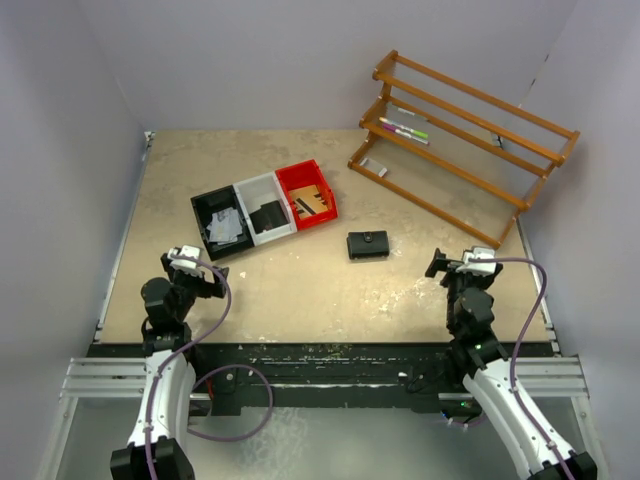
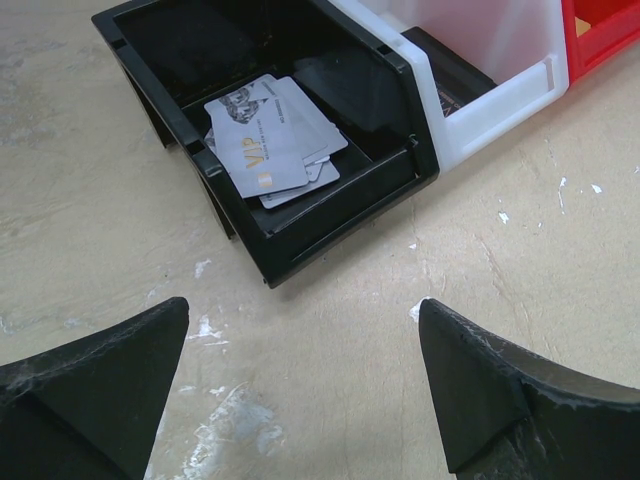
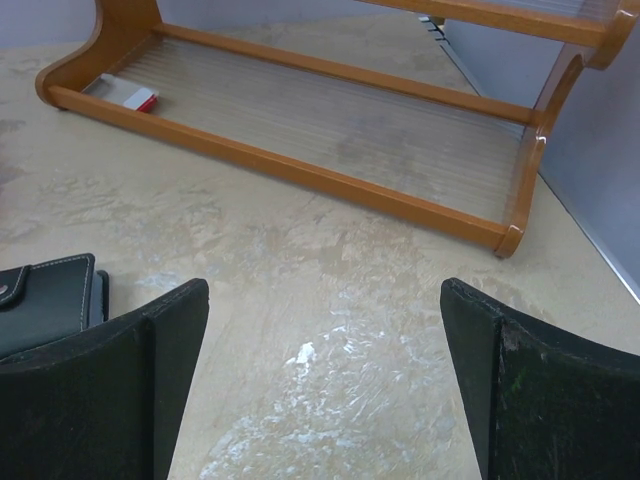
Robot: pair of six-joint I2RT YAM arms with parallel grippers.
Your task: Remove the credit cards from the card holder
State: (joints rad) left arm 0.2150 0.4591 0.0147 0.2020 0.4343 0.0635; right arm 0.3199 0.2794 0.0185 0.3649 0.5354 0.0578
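three joined trays (image 1: 256, 184) sit in a row on the table (image 1: 300, 290), left of centre in the top view. the credit cards (image 1: 226, 226) lie piled in the leftmost tray. the card holder (image 1: 368, 244) lies on the table, right of the row and slightly lower in the frame, apart from it. a stepped rack (image 1: 460, 150) fills the upper right, with markers (image 1: 403, 130) on one shelf. the left gripper (image 1: 212, 275) sits lower left, below the trays. the right gripper (image 1: 436, 266) sits lower right, right of the card holder.
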